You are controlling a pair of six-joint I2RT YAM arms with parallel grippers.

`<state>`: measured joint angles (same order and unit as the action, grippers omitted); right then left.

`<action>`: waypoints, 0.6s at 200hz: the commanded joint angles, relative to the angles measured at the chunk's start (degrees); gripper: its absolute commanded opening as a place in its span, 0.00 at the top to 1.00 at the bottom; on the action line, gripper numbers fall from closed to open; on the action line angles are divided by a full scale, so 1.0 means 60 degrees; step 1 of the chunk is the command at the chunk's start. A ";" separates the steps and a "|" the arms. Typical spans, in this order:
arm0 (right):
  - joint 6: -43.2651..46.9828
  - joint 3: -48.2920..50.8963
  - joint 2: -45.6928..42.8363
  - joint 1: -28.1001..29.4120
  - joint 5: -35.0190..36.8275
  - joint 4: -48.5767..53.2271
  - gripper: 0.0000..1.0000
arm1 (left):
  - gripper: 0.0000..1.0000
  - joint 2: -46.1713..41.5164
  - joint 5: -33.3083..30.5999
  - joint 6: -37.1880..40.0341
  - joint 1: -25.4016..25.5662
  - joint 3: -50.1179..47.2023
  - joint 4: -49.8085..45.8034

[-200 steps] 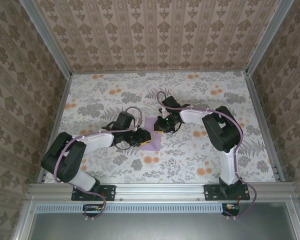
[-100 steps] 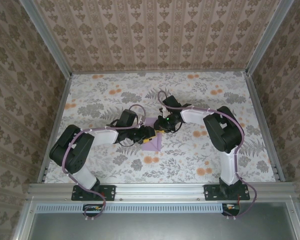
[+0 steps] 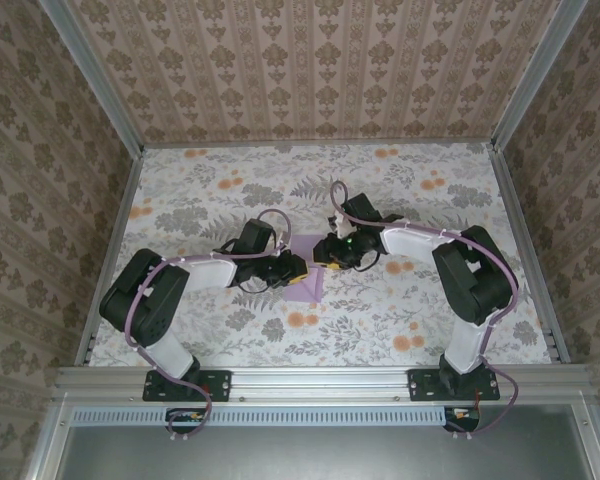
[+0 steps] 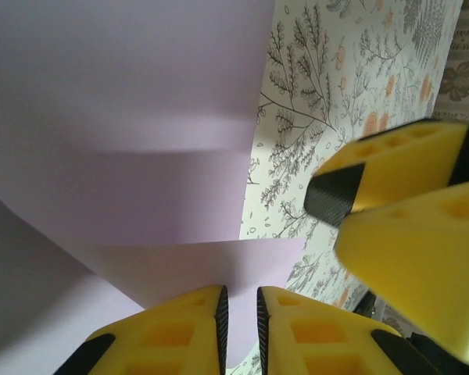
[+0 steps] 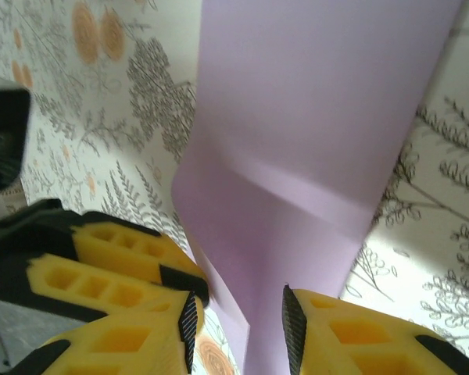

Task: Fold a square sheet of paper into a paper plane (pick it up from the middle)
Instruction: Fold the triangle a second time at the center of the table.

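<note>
Floral worktop (image 3: pixel 410 310), centre: lilac paper (image 4: pixel 125 117) | my left gripper (image 4: pixel 240 324) slightly open over its edge | my right gripper (image 5: pixel 238 324) parted astride it.

A lab test cell: wallpapered panels (image 3: pixel 310 70) boxing a floral tabletop (image 3: pixel 400 310).

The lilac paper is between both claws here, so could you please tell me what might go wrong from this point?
1. The left claw is slightly open over one edge of the paper, which curves up off the table; a pinch and pull could tear it or add a stray crease.
2. The right claw stands open around the paper's other end, so the sheet may slip or skew.
3. The two claws sit very close together and could bump.
</note>
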<state>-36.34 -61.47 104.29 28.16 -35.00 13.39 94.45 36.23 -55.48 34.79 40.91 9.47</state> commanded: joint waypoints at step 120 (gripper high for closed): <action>0.0387 -0.0082 0.0352 0.0199 -0.0596 -0.0003 0.71 | 0.82 0.0050 -0.0002 -0.0139 -0.0011 -0.0183 0.0362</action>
<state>-34.68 -60.97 105.25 29.15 -36.93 13.43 94.45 35.83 -55.75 34.79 40.51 10.76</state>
